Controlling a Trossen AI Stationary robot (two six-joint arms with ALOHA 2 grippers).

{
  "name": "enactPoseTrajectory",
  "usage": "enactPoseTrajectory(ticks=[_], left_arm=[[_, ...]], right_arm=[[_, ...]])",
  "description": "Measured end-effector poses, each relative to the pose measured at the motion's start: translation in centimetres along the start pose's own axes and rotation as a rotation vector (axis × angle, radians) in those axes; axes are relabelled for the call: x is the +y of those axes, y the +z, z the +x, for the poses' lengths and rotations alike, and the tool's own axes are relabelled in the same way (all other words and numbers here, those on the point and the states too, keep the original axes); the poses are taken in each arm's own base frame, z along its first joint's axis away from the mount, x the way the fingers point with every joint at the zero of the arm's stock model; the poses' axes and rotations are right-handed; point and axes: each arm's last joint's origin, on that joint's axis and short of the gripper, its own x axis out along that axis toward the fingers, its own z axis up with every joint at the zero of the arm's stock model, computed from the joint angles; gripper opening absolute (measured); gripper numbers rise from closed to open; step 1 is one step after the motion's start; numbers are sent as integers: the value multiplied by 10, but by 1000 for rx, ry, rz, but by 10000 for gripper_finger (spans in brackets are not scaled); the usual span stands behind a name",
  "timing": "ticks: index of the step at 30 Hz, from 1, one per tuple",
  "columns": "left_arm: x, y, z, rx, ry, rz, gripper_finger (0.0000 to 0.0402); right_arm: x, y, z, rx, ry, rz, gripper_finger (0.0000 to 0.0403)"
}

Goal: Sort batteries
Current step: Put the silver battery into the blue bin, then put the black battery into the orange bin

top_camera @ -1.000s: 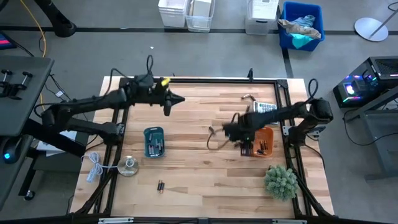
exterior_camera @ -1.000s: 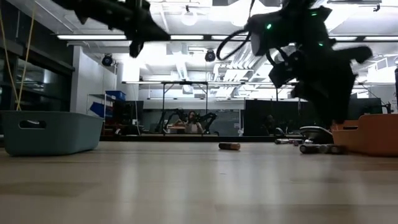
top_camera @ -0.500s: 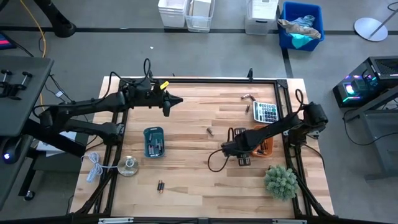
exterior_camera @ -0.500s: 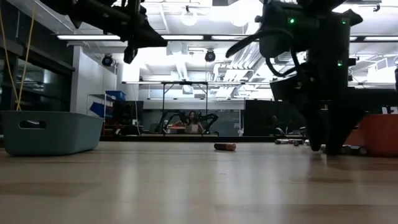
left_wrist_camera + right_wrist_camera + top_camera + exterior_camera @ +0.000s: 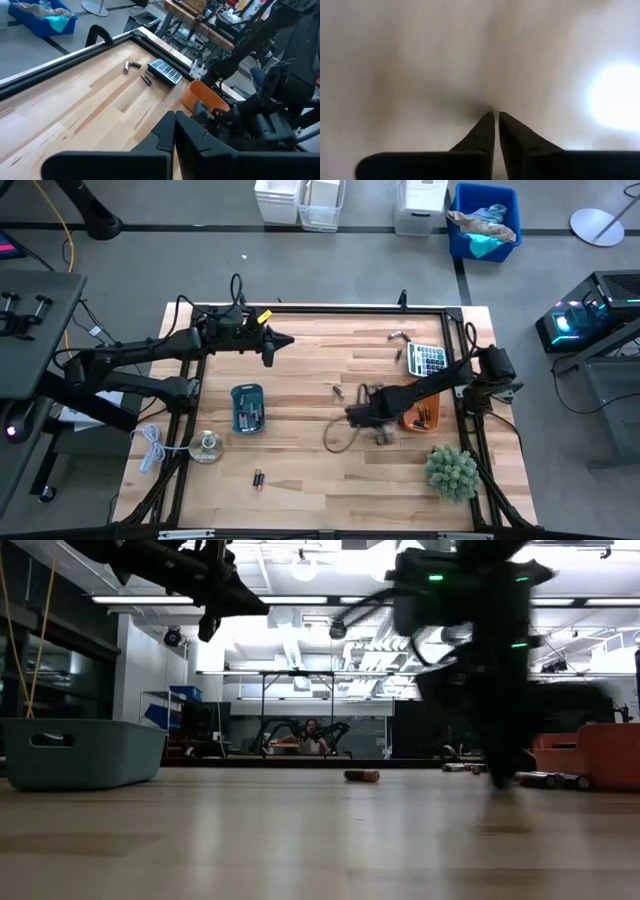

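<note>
High view has the right gripper [image 5: 352, 414] reaching low over the middle of the table [image 5: 300, 470], just beside the orange tray [image 5: 428, 417], which has a few batteries lying in it. One loose battery [image 5: 337, 391] sits on the wood close to that gripper, and it's the same one lying on its side mid-table in the low view [image 5: 362, 776]. Right wrist view is mostly pale blur, but the two fingers [image 5: 485, 131] are pressed nearly together with only a sliver between them and nothing in there, so basically closed and empty.

The left gripper [image 5: 272, 348] hangs in the air over the far left part of the table, well apart from everything. In its wrist view the fingers [image 5: 165, 135] are together too, nothing held.

More batteries: some in the blue tray [image 5: 247, 408] on the left side, a pair near the front edge [image 5: 258, 478], and a couple up by the grey calculator [image 5: 428, 360] at the far right. A green plant [image 5: 452, 472] sits at the front right corner.
</note>
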Motion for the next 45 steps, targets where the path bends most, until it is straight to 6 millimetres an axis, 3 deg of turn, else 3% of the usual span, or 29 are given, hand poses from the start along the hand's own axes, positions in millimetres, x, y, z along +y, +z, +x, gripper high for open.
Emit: enactPoseTrajectory(ticks=[4,8,12,17,24,26,28,30,33,36,38,42,45], left_arm=[[0,0,0,0,1,20,0],[1,0,0,0,4,21,0],[1,0,0,1,5,17,0],[1,0,0,0,4,6,0],[1,0,0,-1,3,-2,0],[0,1,-1,-4,2,-2,0],[0,2,-1,-13,-2,0,0],[-1,4,-2,-21,-6,1,0],[-5,12,-3,-48,-18,8,0],[-9,20,-6,-73,-29,50,0],[-11,23,-7,-88,-33,81,0],[-12,29,-8,-111,-32,100,0],[-9,30,-8,-114,-22,97,0]], right_arm=[[-34,38,-32,-230,-95,115,57],[-68,63,-44,-406,30,315,108],[-91,69,-34,-366,-24,476,157],[-95,72,-5,-261,61,581,176],[-85,76,35,-133,54,732,161],[-85,76,37,-126,84,748,122],[-85,74,32,-124,97,735,55],[-88,72,21,-140,129,705,35],[-89,52,-5,-61,145,683,35],[-93,35,-52,-123,127,675,35],[-93,12,-77,-100,98,706,35],[-80,-38,-105,-33,100,843,35],[-61,-85,-111,105,106,978,35]])
